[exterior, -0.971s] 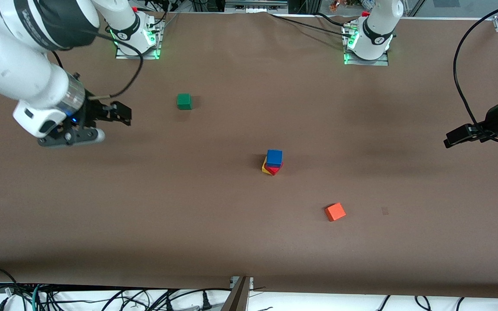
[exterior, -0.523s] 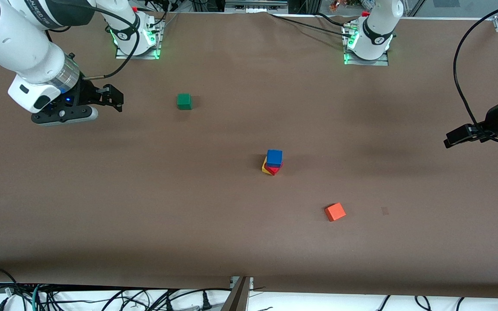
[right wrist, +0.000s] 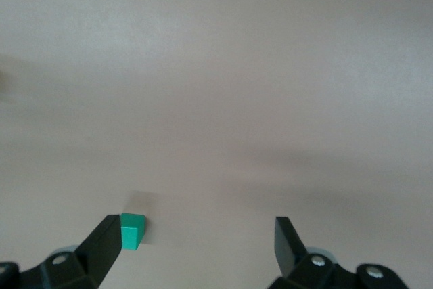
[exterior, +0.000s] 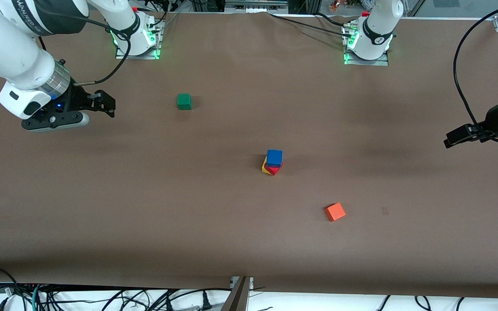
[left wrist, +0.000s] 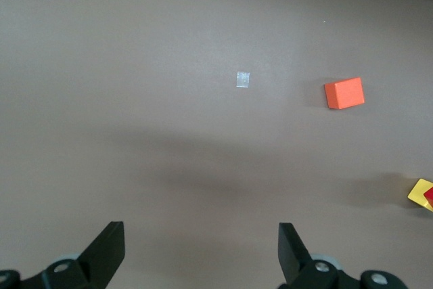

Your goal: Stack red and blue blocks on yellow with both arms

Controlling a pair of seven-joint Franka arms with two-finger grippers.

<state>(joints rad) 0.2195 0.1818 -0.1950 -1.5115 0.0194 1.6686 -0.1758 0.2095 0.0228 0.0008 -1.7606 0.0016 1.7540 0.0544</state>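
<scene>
The blue block [exterior: 274, 157] sits on the red block [exterior: 275, 169], which sits on the yellow block [exterior: 265, 168], in a slightly twisted stack at the table's middle. My right gripper [exterior: 105, 103] is open and empty, up over the right arm's end of the table, well away from the stack. My left gripper [exterior: 453, 140] is open and empty, waiting over the left arm's end. In the left wrist view my gripper [left wrist: 201, 235] is over bare table, with corners of the yellow block [left wrist: 419, 192] and the red block [left wrist: 429, 198] at the edge. The right wrist view shows my gripper [right wrist: 196, 228] open.
A green cube [exterior: 184, 101] lies toward the right arm's base and shows in the right wrist view [right wrist: 132, 231]. An orange cube [exterior: 335, 211] lies nearer the front camera than the stack and shows in the left wrist view [left wrist: 344, 93]. A small patch [left wrist: 243, 80] marks the table.
My right gripper has drawn back toward the right arm's end of the table, away from the stack. The left arm and all the cubes have not moved.
</scene>
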